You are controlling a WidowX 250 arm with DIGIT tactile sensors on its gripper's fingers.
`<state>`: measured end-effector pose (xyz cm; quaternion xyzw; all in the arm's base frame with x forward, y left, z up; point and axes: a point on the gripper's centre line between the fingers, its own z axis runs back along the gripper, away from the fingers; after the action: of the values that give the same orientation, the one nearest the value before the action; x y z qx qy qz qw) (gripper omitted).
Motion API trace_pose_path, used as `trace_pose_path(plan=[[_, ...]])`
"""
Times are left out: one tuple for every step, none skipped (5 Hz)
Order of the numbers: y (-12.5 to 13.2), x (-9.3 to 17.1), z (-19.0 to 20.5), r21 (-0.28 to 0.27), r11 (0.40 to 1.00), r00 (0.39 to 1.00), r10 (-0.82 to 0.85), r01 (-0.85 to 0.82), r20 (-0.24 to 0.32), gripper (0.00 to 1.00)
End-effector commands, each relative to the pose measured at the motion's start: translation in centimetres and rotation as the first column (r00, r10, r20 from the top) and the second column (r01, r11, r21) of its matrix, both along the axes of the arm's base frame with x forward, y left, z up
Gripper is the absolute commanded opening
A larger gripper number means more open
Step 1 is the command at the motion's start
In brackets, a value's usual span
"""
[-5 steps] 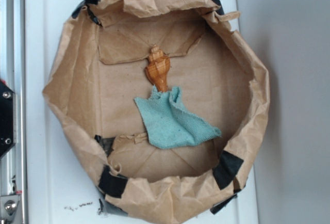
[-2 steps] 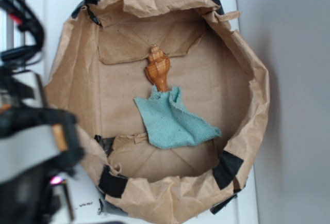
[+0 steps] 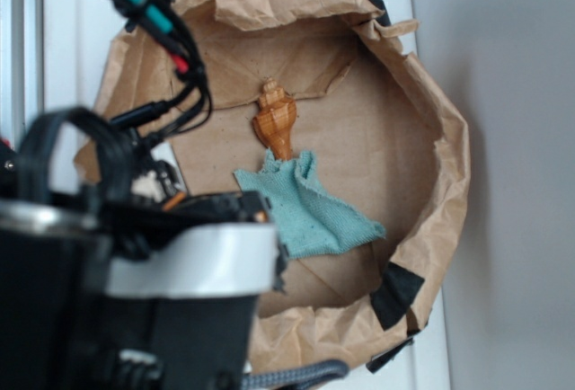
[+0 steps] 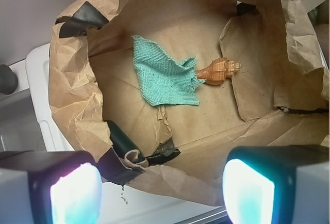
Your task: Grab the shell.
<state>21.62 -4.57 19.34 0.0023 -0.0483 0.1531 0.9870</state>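
Note:
The orange-brown shell [image 3: 275,119] lies on the floor of a brown paper bag basin [image 3: 422,111], its tail touching the teal cloth [image 3: 305,206]. In the wrist view the shell [image 4: 219,71] sits right of the cloth [image 4: 164,79], well ahead of my gripper [image 4: 162,193]. My gripper is open, its two lit pads [image 4: 75,193] wide apart above the bag's near rim, with nothing between them. In the exterior view the arm [image 3: 135,264] fills the lower left, and the fingertips are hidden there.
The paper bag's crumpled walls [image 4: 69,90] ring the shell and cloth, patched with black tape [image 3: 395,293]. The bag stands on a white tray [image 4: 154,203]. A grey surface [image 3: 512,183] lies to the right. Cables [image 3: 153,13] run across the upper left.
The arm has swung in from the left and now covers the bag's lower left part. Shell and cloth have not moved.

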Motion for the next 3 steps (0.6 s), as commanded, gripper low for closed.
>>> trace_pose_path(plan=[[0.5, 0.6, 1.5, -0.012, 1.0, 0.998, 0.023, -0.023, 0.054, 1.0], [3.6, 1.5, 0.7, -0.087, 0.957, 0.96, 0.273, -0.278, -0.06, 1.0], [5.9, 3.1, -1.7, -0.106, 0.859, 0.864, 0.502, -0.501, -0.016, 1.0]])
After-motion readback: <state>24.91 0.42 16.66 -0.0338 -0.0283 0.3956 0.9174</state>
